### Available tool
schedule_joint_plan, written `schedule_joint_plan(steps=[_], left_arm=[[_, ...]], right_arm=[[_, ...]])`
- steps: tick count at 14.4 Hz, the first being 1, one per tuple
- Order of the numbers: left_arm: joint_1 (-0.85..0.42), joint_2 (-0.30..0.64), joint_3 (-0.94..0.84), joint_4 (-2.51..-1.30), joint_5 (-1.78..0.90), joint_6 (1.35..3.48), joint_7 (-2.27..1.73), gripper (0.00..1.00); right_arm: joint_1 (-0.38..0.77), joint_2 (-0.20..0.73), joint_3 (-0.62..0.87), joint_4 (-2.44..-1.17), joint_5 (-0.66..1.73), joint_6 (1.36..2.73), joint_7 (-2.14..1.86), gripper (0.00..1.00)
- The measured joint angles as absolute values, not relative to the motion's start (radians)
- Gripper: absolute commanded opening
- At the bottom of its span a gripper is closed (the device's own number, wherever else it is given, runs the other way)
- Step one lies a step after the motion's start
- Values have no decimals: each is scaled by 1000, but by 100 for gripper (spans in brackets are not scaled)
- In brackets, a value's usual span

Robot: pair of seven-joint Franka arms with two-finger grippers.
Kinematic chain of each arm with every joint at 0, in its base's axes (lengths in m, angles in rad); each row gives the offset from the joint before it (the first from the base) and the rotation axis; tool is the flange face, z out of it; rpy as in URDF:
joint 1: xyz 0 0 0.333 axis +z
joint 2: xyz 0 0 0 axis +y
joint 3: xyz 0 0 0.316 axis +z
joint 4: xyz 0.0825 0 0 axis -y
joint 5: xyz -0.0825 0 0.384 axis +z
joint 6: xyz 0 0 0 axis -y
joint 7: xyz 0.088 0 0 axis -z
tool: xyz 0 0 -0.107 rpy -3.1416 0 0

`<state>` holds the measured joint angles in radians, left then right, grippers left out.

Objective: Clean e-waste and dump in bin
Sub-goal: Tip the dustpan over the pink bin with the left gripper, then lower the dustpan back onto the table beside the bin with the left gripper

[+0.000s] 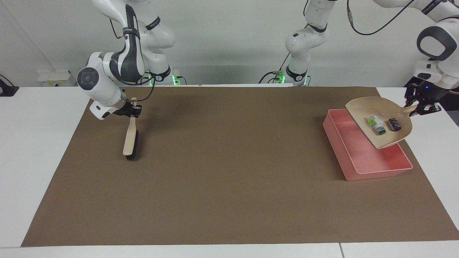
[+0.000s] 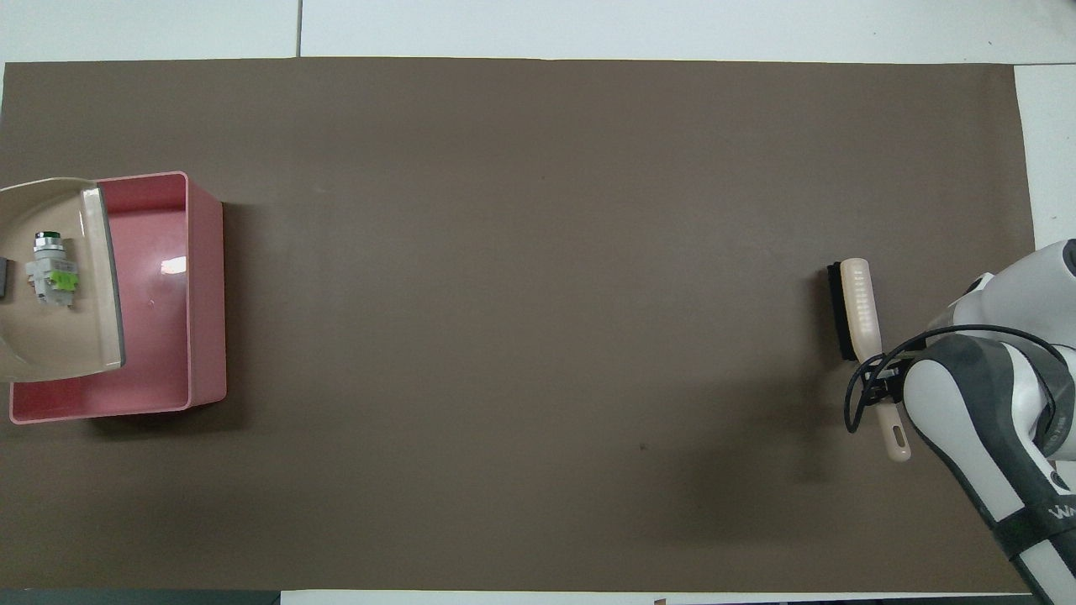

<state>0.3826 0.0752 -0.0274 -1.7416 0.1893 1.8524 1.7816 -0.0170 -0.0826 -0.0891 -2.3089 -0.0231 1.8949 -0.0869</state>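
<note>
My left gripper (image 1: 419,104) is shut on the handle of the beige dustpan (image 1: 381,123) and holds it raised over the pink bin (image 1: 340,150), above the side toward the left arm's end. The e-waste lies in the pan: a white piece with a green tip (image 1: 375,126) and a small black block (image 1: 393,124). In the overhead view the dustpan (image 2: 59,336) covers part of the bin (image 2: 160,319), with the white piece (image 2: 52,270) in it. My right gripper (image 1: 131,109) is shut on the handle of a beige brush (image 1: 130,141).
A brown mat (image 1: 229,172) covers the table. The brush (image 2: 856,304) is held roughly level, low over the mat at the right arm's end; I cannot tell whether it touches. The white table shows around the mat.
</note>
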Motion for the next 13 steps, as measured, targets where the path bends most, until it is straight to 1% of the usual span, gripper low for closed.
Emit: schedule_joint_plan(steps=[2,5,6,7,8,11,13], left_arm=[[360,88,-31,-1740,315,1876,1717,0],[287,102,-35,-1744,484,1876,1594,0],[261,105,-36,-1752,532,1875,1561,0],[236,108,-36,-1763,588,1875,1531,0],[211,109,-37,-1776,643,1874,1499,0],[141,109,-38,-1795,785,1829,1432,0],[96,107,-38,-1794,866,1766,1405,0]], right_arm=[[-17,-81,-89,-2314,-26,1904,-75,0],[-17,-81,-89,-2340,-27,1942,-61,1],[-19,-81,-89,-2345,-27,1945,-60,9],[-21,-81,-89,-2346,-27,1946,-60,23],[-21,-81,-89,-2346,-27,1946,-60,42],[-21,-82,-89,-2346,-27,1946,-60,67],[-21,-83,-89,-2345,-27,1945,-60,71]])
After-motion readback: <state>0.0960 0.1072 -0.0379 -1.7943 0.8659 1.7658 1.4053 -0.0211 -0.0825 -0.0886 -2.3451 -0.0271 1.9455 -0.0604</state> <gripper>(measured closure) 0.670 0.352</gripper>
